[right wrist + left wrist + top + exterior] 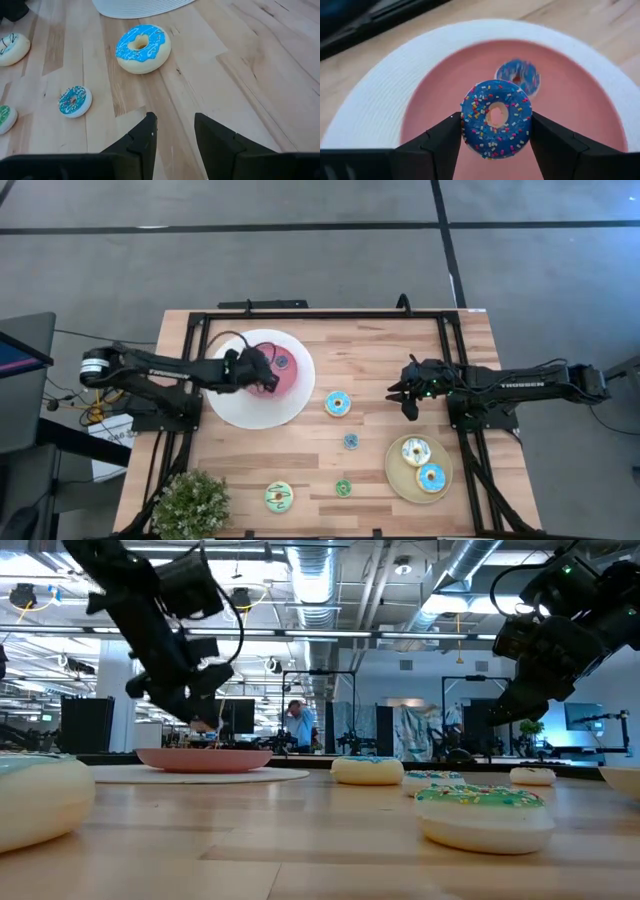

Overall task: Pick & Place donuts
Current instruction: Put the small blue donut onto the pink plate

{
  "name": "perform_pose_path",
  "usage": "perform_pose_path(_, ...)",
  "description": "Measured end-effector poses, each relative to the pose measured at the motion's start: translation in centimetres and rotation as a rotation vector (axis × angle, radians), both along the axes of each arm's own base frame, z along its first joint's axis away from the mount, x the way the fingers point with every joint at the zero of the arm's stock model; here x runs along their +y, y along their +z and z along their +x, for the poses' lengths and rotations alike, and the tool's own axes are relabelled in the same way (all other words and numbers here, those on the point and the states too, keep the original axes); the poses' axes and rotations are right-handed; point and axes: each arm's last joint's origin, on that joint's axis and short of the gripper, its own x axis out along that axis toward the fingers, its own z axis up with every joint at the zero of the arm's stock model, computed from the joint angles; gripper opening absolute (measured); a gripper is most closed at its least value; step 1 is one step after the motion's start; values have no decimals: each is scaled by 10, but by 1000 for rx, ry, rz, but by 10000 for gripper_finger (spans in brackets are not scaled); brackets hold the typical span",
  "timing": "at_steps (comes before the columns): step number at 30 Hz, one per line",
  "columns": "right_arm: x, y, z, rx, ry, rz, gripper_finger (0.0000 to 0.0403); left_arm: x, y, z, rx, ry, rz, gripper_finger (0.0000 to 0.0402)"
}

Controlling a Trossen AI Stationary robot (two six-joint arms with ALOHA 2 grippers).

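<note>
Blue donut (496, 119) pinched, left fingers (440, 142) | right fingers (220, 140) apart (empty) | plates: two

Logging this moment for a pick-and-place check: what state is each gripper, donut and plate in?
left gripper: shut on dark blue sprinkled donut, above pink plate on round white placemat
small blue donut: lying on the pink plate
right gripper: open, empty, over bare table
blue-iced donut: flat on table
tan plate: holds two donuts
</note>
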Motion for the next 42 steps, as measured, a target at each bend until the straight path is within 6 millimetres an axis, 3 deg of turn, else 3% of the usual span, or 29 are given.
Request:
perform_pose_path(6, 0, 0, 0, 0, -5, 7, 123, 26, -14, -10, -12, -46, -102, 212)
perform_pose_path(18, 0, 0, 0, 1, -5, 6, 123, 42, -19, -16, -11, 1, -77, 212)
perform_pose_path(32, 0, 0, 0, 1, -5, 7, 123, 47, -19, -17, -25, 37, -67, 214)
perform_pose_path(42, 0, 0, 0, 1, -5, 7, 123, 47, -18, -17, -24, 59, -51, 238)
